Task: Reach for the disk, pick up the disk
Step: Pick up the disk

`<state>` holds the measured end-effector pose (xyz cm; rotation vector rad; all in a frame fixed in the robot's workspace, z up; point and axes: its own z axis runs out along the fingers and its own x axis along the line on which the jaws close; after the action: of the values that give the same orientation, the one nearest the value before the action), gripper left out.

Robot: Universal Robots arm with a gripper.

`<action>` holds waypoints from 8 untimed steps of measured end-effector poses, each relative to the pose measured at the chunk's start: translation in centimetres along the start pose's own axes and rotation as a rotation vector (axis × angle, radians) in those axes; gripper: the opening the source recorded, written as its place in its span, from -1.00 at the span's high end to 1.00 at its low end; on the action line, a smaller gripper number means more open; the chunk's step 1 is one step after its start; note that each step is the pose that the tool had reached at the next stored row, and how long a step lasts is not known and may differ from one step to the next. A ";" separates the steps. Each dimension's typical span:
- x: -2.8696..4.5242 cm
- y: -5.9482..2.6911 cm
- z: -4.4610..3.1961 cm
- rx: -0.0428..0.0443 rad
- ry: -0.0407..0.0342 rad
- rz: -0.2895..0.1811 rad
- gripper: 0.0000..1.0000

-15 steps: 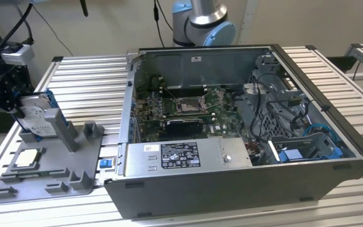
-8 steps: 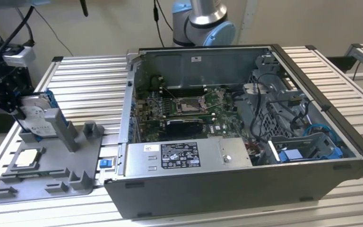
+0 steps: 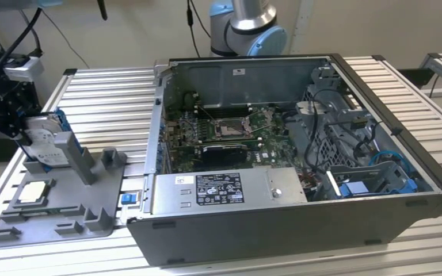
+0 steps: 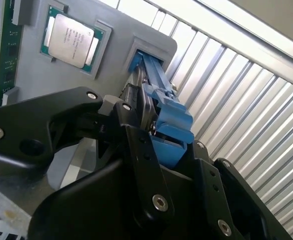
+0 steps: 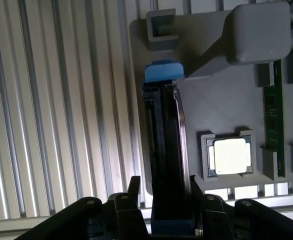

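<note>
Exterior view: high, angled down over the slatted table at medium range, open computer case centre, grey tray at the exterior view's left. Both wrist views: very close, looking past the gripper along the edge-on disk onto that tray. Shared by all three: tray, disk, chip, table slats.

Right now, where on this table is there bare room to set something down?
The slatted table is bare beyond the grey tray, on the exterior view's left of the computer case, and again past the case on the exterior view's right. The tray is crowded: the end effector is at the standing disk, the processor chip nearby.
</note>
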<state>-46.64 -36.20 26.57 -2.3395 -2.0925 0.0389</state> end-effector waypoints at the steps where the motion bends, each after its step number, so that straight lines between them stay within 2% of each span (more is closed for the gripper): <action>1: 0.00 0.00 -0.01 -0.0014 0.0000 -0.003 -1.00; 8: 0.01 0.10 -0.01 -0.0044 0.0000 -0.027 -1.00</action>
<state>-46.54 -36.20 26.58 -2.3135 -2.1257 0.0343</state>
